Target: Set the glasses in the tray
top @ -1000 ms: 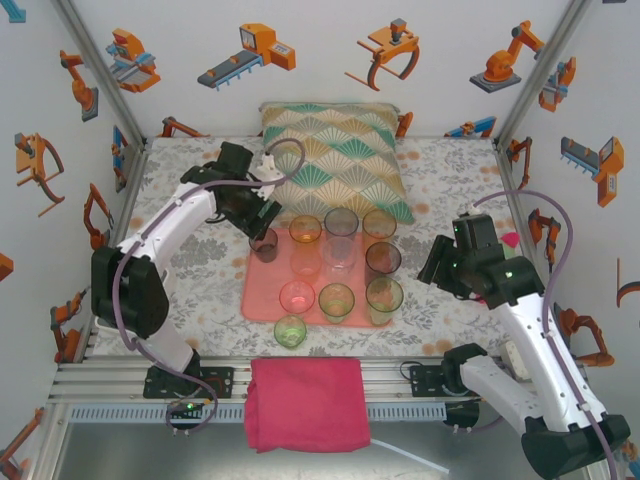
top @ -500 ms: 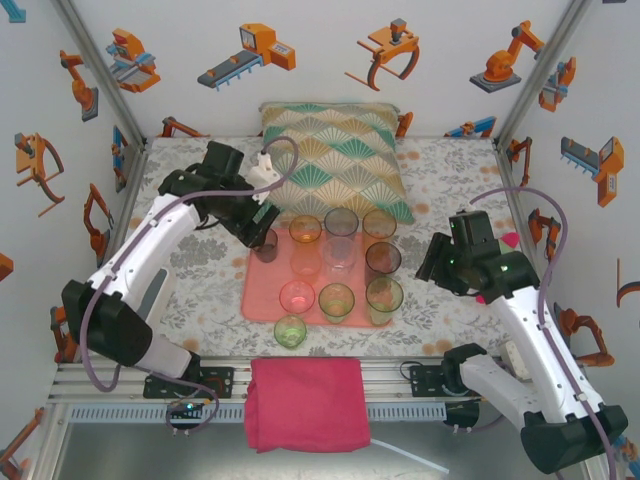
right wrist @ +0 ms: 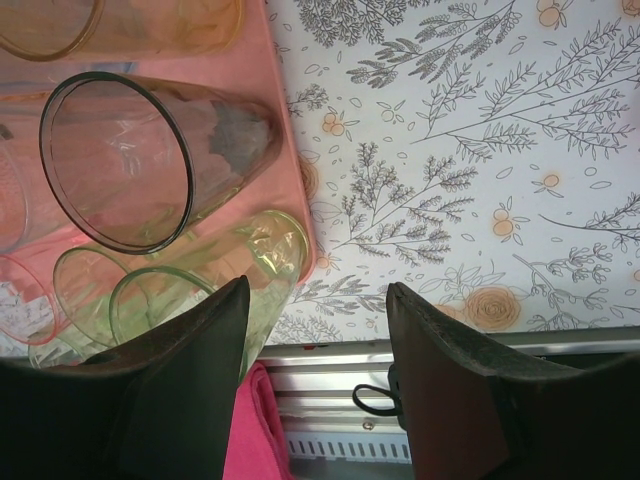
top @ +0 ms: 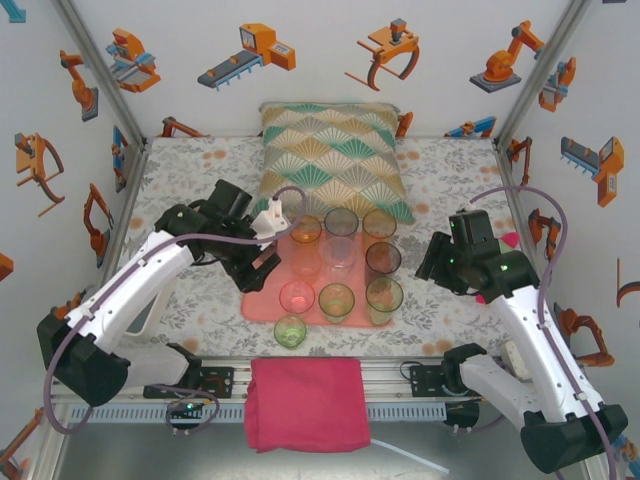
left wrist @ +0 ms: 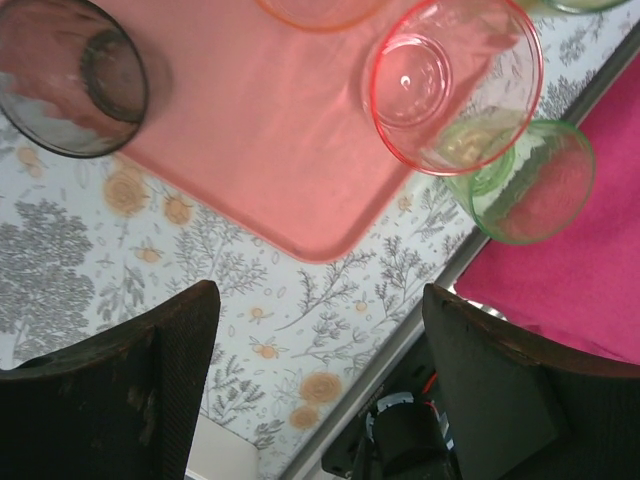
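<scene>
Glasses point(top: 336, 300) mostly stand on the salmon tray point(top: 260, 303) at centre frame in the top view; one is not in yet.

Just changed: the left gripper point(top: 260, 262) was at the tray's upper-left corner a second ago, right over the smoky glass point(left wrist: 70, 85); it has since slid down-frame along the tray's left edge and now sits lower, jaws spread wide with nothing between them; the opening hardly changed over that second, so this reads as backing off after a release, not a new grab.

Left wrist view: the smoky glass is upright at upper left of frame, its base looks to be on the tray near the corner; whether the whole base clears the rim I cannot tell.

The right gripper point(top: 433, 266) is hardly moved, right of the tray; jaws part open and empty in its wrist view, floral tablecloth point(right wrist: 480, 180) between them.

Leftover: a green glass point(top: 290, 330) stands on the tablecloth just below the tray's bottom edge, above the magenta cloth point(top: 305, 400); in the left wrist view it is at upper right of frame, beside the pink glass point(left wrist: 455, 85).

Meaning: task nearly done; the green glass is probably next, and the left gripper is closer to it.
</scene>
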